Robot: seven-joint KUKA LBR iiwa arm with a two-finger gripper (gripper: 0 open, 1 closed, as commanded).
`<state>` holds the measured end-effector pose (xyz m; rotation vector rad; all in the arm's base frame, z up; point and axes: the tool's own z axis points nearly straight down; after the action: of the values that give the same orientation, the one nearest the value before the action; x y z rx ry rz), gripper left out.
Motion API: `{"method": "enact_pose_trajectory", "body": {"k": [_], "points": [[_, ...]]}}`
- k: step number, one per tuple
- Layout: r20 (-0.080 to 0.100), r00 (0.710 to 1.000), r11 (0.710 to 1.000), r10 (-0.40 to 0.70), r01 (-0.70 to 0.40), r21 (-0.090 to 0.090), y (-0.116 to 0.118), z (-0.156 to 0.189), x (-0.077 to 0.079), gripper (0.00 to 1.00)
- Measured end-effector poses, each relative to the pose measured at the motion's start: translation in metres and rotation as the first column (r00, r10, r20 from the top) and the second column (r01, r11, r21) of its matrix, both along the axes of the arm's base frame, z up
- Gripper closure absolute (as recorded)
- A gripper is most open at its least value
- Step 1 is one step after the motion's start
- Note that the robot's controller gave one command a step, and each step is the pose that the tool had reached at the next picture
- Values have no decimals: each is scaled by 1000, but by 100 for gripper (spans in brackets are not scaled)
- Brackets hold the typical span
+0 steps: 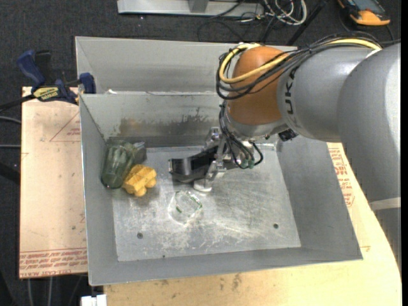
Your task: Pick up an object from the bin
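Robot gripper (205, 178) sat low in the middle of the grey bin (255, 228), just beside a black object (183, 166).
Whether its grip was spread or closed could not be told; a clear plastic piece (186, 206) lay near, green (118, 163) and yellow (139, 180) objects at left.

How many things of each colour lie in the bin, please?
Green thing: 1
Yellow thing: 1
Clear thing: 1
Black thing: 1, unless it belongs to the arm
Total: 4
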<state>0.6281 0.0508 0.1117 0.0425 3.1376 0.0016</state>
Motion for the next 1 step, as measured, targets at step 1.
{"method": "enact_pose_trajectory", "body": {"k": [1], "points": [[-16, 999, 999, 32, -32, 6, -2, -27, 15, 100]]}}
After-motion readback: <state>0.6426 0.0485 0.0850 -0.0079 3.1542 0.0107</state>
